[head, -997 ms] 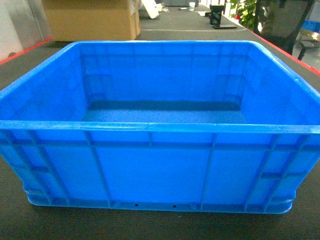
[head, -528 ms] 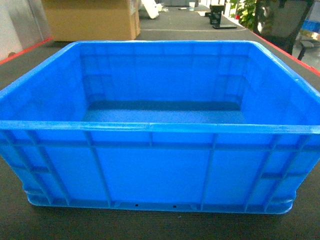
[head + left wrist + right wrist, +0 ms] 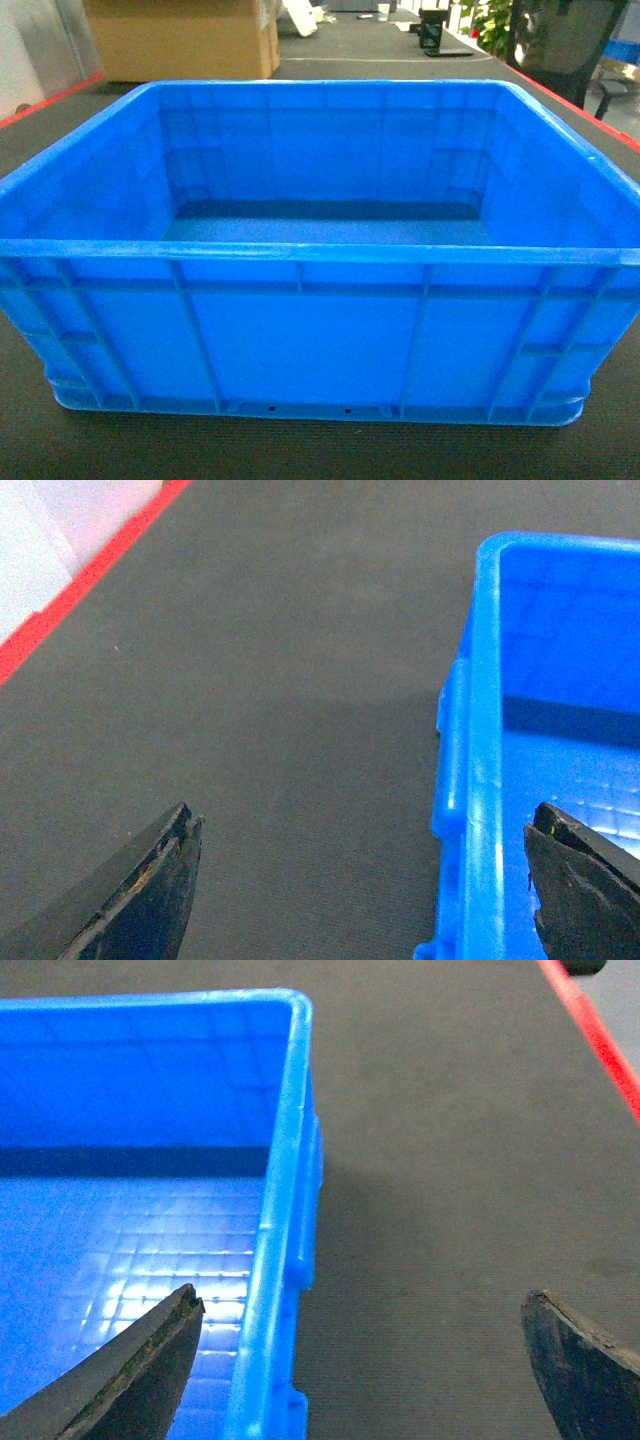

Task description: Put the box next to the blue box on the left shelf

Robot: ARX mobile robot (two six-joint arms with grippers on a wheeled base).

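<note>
The box (image 3: 320, 330) is a large open-top bright blue crate with ribbed walls, and it is empty. It stands on dark matting and fills most of the head view. My left gripper (image 3: 365, 820) is open and straddles the box's (image 3: 560, 630) left wall, one finger outside over the mat and one over the floor inside. My right gripper (image 3: 362, 1298) is open too and straddles the right wall of the box (image 3: 130, 1080) the same way. Neither finger pair touches the rim. No gripper shows in the head view. The other blue box and the left shelf are out of view.
A big cardboard carton (image 3: 185, 40) stands behind the crate at the back left. A dark chair (image 3: 560, 45) and a plant (image 3: 490, 25) are at the back right. Red floor stripes (image 3: 90, 575) (image 3: 595, 1035) border the mat on both sides.
</note>
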